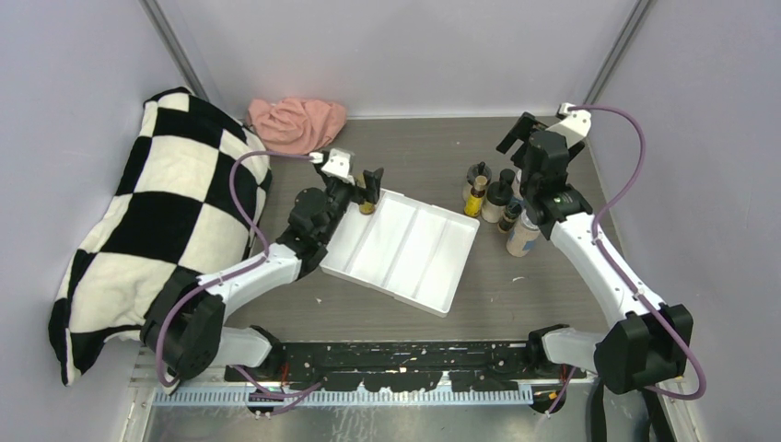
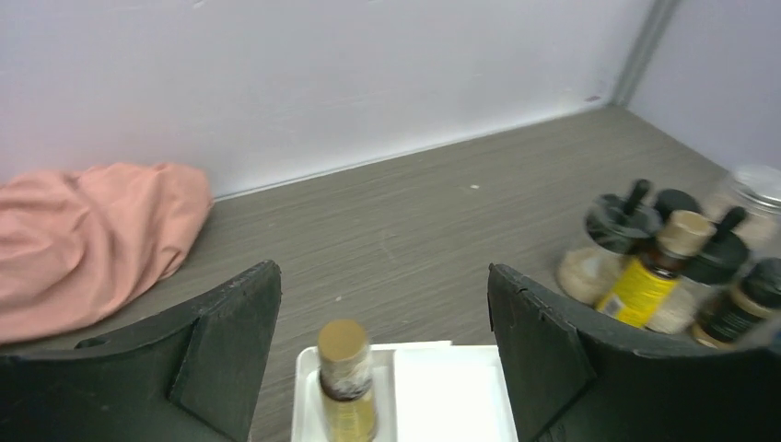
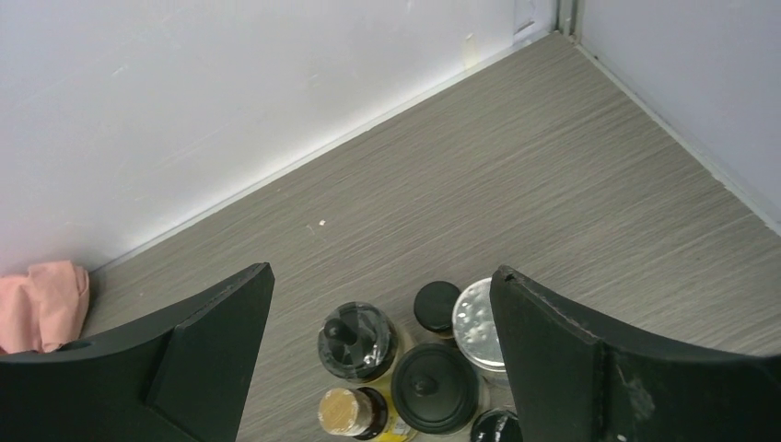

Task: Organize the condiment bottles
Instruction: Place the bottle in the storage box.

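Now one yellow bottle (image 2: 345, 373) stands in the end slot of the tray (image 1: 405, 249), the left pincer (image 2: 382, 276) spread clear of it. The right pincer (image 3: 382, 276), also spread, hovers over the clustered bottles (image 3: 433, 387) on the tabletop (image 1: 414, 157); next it likely must close on one.

Overhead view faces down; both wrist views share the bottles (image 3: 435, 387).

Yellow bottle (image 1: 367, 205) in tray (image 1: 416, 250) (far corner)
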Available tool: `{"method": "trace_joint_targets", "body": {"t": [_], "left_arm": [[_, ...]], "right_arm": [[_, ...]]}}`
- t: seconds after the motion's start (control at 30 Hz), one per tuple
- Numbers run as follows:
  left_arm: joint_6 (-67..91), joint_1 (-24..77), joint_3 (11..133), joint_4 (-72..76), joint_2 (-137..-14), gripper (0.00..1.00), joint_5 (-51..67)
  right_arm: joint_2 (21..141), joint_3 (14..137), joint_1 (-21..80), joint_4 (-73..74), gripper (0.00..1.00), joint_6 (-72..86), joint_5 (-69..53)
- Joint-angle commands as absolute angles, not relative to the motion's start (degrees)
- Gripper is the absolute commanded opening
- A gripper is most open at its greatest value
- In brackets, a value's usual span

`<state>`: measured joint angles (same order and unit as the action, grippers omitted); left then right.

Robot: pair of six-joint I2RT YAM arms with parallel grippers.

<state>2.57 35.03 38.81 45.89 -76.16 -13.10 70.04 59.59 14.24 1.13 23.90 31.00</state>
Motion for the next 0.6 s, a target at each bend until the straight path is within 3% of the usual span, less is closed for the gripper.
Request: {"method": "trace_joint_targets", "body": {"t": [0.0,0.23,0.57], "left_arm": [[3.3,35.7,44.4,35.6,-74.2,0.83,0.2],[4.5,38.6,52.2,31.2,-82.1,0.84,10.0],[5.1,43.7,62.7,32.5,-98.5,0.9,14.7]], "right_arm": [[67.7,63.8,11.9,2.5,0.93,23.3,32.0],[69.3,69.1,8.4,6.4,0.93,22.0,31.2],[71.5,72.7,5.1,6.9,0.93,22.4,29.1]]}}
